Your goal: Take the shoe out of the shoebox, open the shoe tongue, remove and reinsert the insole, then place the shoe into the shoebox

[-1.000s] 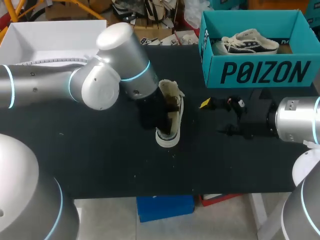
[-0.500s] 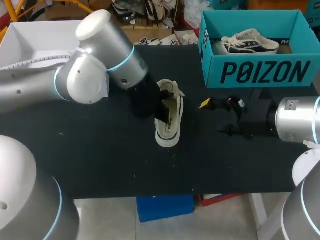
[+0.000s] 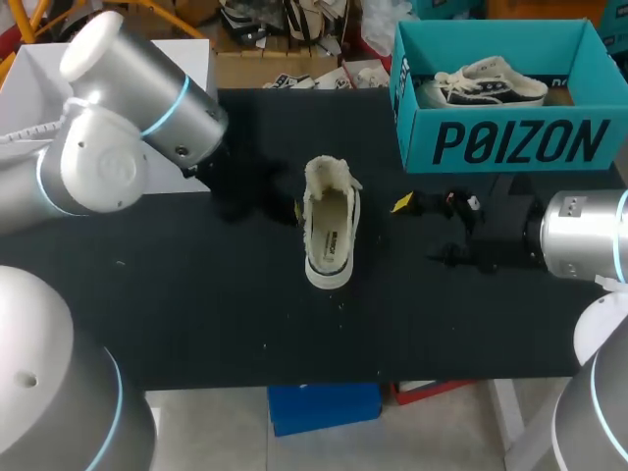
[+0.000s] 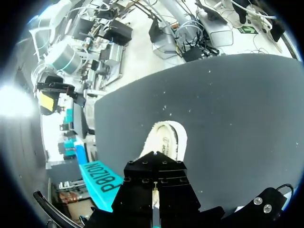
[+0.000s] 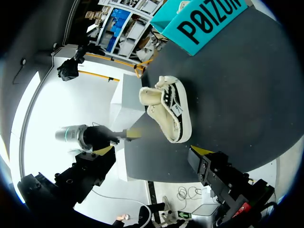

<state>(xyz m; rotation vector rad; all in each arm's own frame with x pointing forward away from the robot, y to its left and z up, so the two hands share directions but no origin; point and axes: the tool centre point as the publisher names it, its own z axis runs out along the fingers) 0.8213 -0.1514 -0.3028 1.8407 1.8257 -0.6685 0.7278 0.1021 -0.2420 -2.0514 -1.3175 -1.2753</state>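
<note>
Shoe (image 3: pixel 330 235), cream canvas with rounded rubber toe, lies on matte black table (image 3: pixel 196 314).

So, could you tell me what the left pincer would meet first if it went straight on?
The shoe, lying on the table directly ahead of the left pincer. Nothing shows between them, though depth is unclear.

Built of rounded silver-grey links, both left arm (image 3: pixel 118 147) and right arm (image 3: pixel 584 240), ringed at the joints with glowing pale-blue bands. White braided cable (image 3: pixel 34 130) along the left. Black housing (image 4: pixel 155 187) studded with small screws. Right gripper (image 5: pixel 151 157) black, yellow-tipped.
</note>
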